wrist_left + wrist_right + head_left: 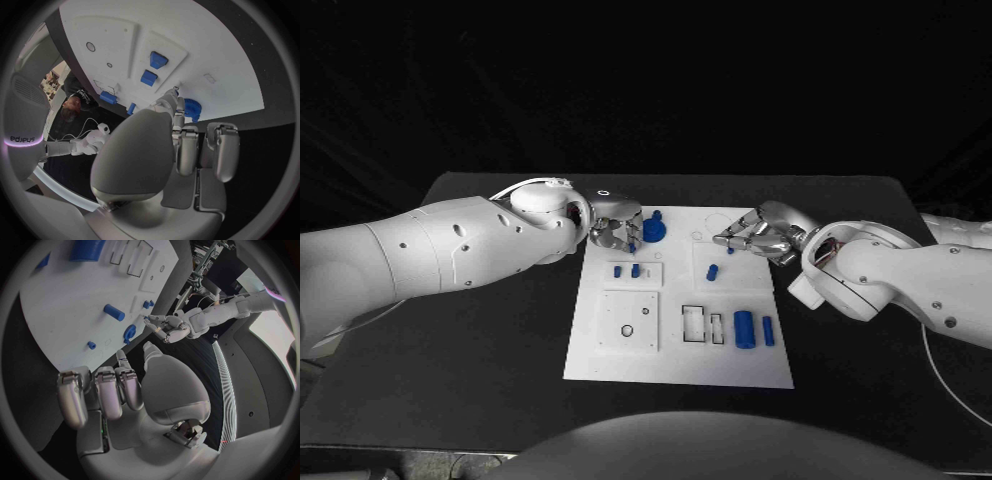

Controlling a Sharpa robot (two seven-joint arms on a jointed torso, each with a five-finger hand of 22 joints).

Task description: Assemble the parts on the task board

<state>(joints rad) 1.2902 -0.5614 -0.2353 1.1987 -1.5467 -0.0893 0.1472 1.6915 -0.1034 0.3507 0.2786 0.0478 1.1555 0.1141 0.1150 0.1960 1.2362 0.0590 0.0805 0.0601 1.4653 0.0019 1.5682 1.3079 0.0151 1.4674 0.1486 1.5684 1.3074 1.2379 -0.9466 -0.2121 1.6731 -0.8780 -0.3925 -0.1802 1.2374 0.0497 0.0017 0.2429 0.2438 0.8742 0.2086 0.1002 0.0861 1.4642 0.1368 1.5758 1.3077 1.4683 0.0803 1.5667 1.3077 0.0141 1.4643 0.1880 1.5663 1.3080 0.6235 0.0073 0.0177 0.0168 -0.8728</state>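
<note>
The white task board (682, 345) lies mid-table. A blue gear (655, 230) sits at its far edge, just right of my left hand (615, 225), whose fingertips (172, 98) hover beside the gear (191, 109) with a small blue peg held. Two small blue blocks (626, 270) stand in a raised plate, also seen from the left wrist (154, 68). A blue peg (713, 271) lies mid-board. My right hand (759, 238) hangs over the far right edge, fingers nearly closed and empty, near a tiny blue piece (92, 345). Blue cylinders (744, 329) rest at the near right.
A white plate with a small ring hole (629, 320) and rectangular slots (694, 322) occupy the board's near half. Black table (473, 340) surrounds the board, with open room on both sides and in front. My left hand (172, 327) appears across the board in the right wrist view.
</note>
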